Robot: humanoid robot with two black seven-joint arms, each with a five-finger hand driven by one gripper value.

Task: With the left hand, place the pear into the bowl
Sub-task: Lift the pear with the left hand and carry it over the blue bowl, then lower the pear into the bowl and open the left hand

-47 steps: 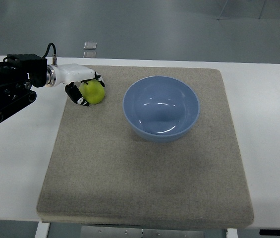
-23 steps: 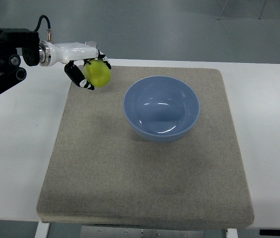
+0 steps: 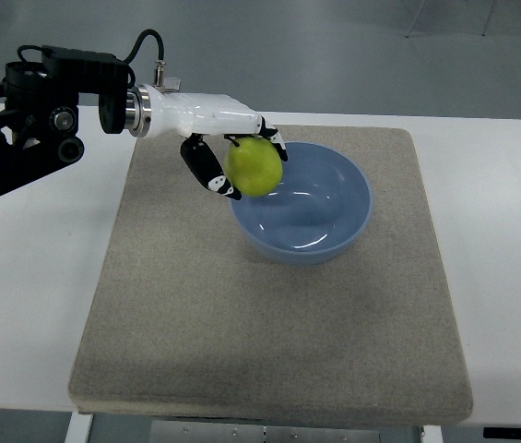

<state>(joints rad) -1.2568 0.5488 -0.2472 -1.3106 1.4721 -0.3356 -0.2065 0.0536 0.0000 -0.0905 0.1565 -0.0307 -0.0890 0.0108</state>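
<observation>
**Inspector A:** Landmark for this report is the round pale-blue bowl [image 3: 301,201] with a glossy inside. It stands upright on the far half of a square grey-beige fabric mat [image 3: 269,305], which lies on a white table [image 3: 500,240]. Where is the task's thing relative to that bowl?

**Inspector B:** The round yellow-green pear [image 3: 254,166] is in the air at the bowl's far-left rim, overlapping that rim in the top view. It does not rest on the mat and does not lie inside the bowl. Its height above the rim cannot be told from this one view.

**Inspector A:** State of the hand?

**Inspector B:** The white left hand [image 3: 232,157] with black-and-white fingers [image 3: 207,171] is clenched around the pear. Curled fingers show to the left of the fruit and one black fingertip shows at its far-right side, over the bowl's rim. The white forearm shell runs leftward from the bowl to a black arm structure [image 3: 29,120], which sits over the table's left part beyond the mat.

**Inspector A:** Bowl contents?

**Inspector B:** Only light reflections show on its inner wall. The pear's shadow falls on the left inner wall.

**Inspector A:** Anything further?

**Inspector B:** Grey floor [image 3: 334,46] shows beyond the table's far edge.
</observation>
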